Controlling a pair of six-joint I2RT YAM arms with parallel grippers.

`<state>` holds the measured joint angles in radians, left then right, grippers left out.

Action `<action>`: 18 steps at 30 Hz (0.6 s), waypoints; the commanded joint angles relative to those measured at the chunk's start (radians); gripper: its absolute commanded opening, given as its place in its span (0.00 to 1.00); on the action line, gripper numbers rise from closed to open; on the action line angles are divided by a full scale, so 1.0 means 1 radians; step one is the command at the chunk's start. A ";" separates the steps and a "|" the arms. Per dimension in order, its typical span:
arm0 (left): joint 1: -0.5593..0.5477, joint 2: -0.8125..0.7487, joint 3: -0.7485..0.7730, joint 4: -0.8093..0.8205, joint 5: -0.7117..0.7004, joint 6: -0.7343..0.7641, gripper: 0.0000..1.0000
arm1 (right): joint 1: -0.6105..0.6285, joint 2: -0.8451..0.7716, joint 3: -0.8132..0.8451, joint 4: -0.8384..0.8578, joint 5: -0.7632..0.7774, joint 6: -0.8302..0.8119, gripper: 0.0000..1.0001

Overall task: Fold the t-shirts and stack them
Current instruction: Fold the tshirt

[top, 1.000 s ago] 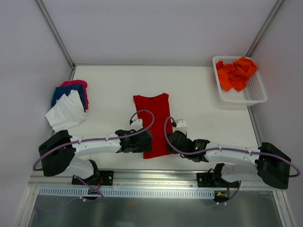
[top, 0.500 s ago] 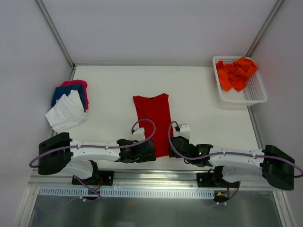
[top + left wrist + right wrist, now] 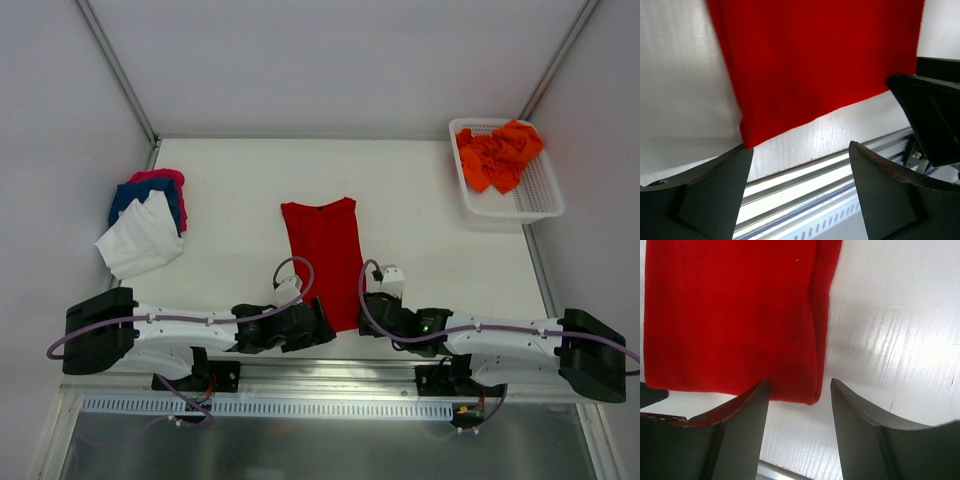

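A deep red t-shirt [image 3: 325, 255], folded into a narrow strip, lies flat at the table's middle. My left gripper [image 3: 318, 325] is open and empty at the shirt's near left corner; in the left wrist view [image 3: 800, 175] the red hem [image 3: 815, 60] lies just beyond the fingers [image 3: 705, 195]. My right gripper [image 3: 372, 312] is open and low at the near right corner; in the right wrist view [image 3: 800, 410] that corner of the red shirt [image 3: 735, 315] sits between the fingers [image 3: 870, 440]. White, blue and pink shirts [image 3: 150, 215] are piled at the left. Orange shirts [image 3: 500, 155] lie in the basket.
A white mesh basket [image 3: 540, 195] stands at the far right corner of the white table [image 3: 420, 200]. The table's near edge and a metal rail [image 3: 805, 185] lie right under both grippers. Slanted frame posts rise at the back corners.
Both grippers have drawn back toward the near edge, from over the red shirt's lower part to its near corners. The shirt lies flat and has not visibly moved.
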<state>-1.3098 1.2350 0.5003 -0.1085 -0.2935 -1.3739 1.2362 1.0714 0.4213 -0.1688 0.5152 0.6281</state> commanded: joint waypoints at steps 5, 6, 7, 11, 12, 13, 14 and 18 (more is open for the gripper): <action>-0.009 0.076 -0.100 0.168 0.083 -0.021 0.79 | 0.019 0.001 0.030 -0.021 0.039 0.030 0.55; -0.009 0.083 -0.097 0.170 0.086 -0.021 0.79 | 0.022 0.004 0.028 -0.023 0.037 0.033 0.56; -0.009 0.092 -0.095 0.170 0.094 -0.021 0.77 | 0.022 0.005 0.028 -0.021 0.039 0.033 0.56; -0.009 0.101 -0.085 0.168 0.102 -0.014 0.76 | 0.028 0.010 0.031 -0.028 0.039 0.042 0.55; -0.009 0.098 -0.083 0.167 0.105 -0.013 0.76 | 0.029 0.010 0.033 -0.029 0.040 0.042 0.56; -0.009 0.098 -0.080 0.159 0.106 -0.013 0.76 | 0.029 0.010 0.033 -0.031 0.039 0.042 0.55; -0.009 0.096 -0.065 0.144 0.108 -0.011 0.75 | 0.031 0.009 0.031 -0.031 0.039 0.045 0.56; -0.011 0.104 0.020 -0.043 0.080 -0.007 0.73 | 0.035 0.010 0.031 -0.029 0.040 0.053 0.56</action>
<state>-1.3098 1.3064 0.4824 0.0864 -0.2085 -1.3975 1.2625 1.0771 0.4213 -0.1879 0.5350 0.6544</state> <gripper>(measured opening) 0.738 0.556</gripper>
